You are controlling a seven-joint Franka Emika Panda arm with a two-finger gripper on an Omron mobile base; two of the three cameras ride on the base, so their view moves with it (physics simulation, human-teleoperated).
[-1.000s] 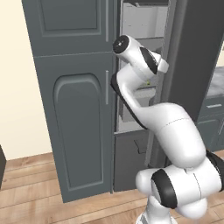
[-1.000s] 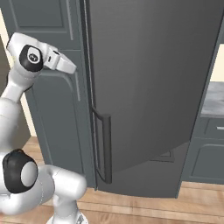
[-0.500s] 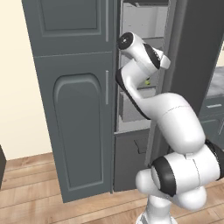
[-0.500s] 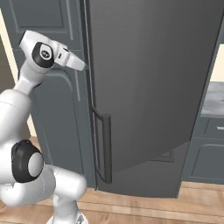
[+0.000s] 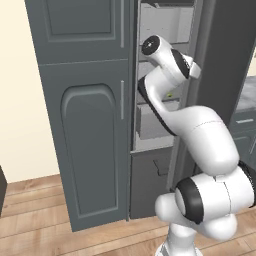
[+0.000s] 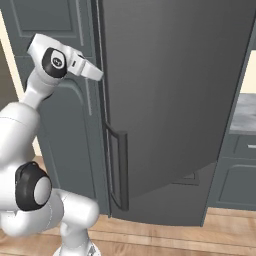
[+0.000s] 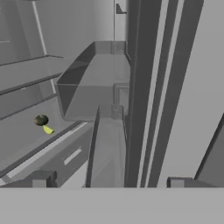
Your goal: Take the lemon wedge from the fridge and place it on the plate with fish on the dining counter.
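Lemon wedge (image 7: 48, 129) lies on a fridge (image 6: 170, 90) shelf beside a dark lump (image 7: 40, 120); tiny, light, likely slippery; pinch its flanks; gripper (image 7: 107, 183) stands wide, empty.

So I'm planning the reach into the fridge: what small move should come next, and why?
Probably push the fridge door further open, away from the lemon wedge. In the hand view the wedge lies on a fridge shelf, off to the left beside a dark green lump, not between the open fingers.
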